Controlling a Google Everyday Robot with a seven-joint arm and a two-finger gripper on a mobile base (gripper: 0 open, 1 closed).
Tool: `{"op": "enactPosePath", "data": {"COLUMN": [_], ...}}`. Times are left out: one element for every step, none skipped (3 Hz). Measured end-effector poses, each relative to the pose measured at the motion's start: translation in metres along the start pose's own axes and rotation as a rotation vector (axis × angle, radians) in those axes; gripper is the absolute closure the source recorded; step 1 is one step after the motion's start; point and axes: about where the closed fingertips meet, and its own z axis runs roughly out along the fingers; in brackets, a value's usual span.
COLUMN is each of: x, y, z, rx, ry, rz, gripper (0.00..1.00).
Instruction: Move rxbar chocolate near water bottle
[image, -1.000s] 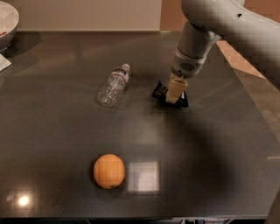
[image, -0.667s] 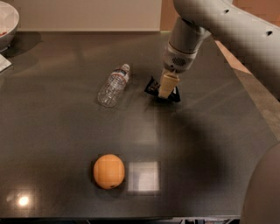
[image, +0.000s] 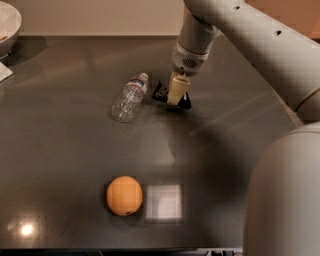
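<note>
The water bottle (image: 130, 97) lies on its side on the dark table (image: 60, 150), its white cap pointing up and right. The rxbar chocolate (image: 161, 92), a flat black wrapper, sits just right of the bottle's cap end, low over or on the table. My gripper (image: 177, 94) comes down from the upper right, and its pale fingers (image: 178, 88) are shut on the bar, covering its middle. A small gap shows between the bar and the bottle.
An orange (image: 124, 195) sits at the front centre, next to a bright square reflection (image: 163, 202). A white bowl (image: 9, 25) stands at the far left corner. My arm and base fill the right side.
My gripper has carried the rxbar chocolate leftward, from about a bottle's width away to just beside the bottle's cap. The bottle and the orange have not moved.
</note>
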Motion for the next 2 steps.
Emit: {"op": "enactPosePath", "data": {"x": [-0.0120, -0.0168], "y": [-0.0042, -0.0042], "z": [0.0089, 0.0165], "rx": [-0.019, -0.034], "ry": [-0.015, -0.018], "rz": [-0.012, -0.016], "gripper": [0.82, 0.59]}}
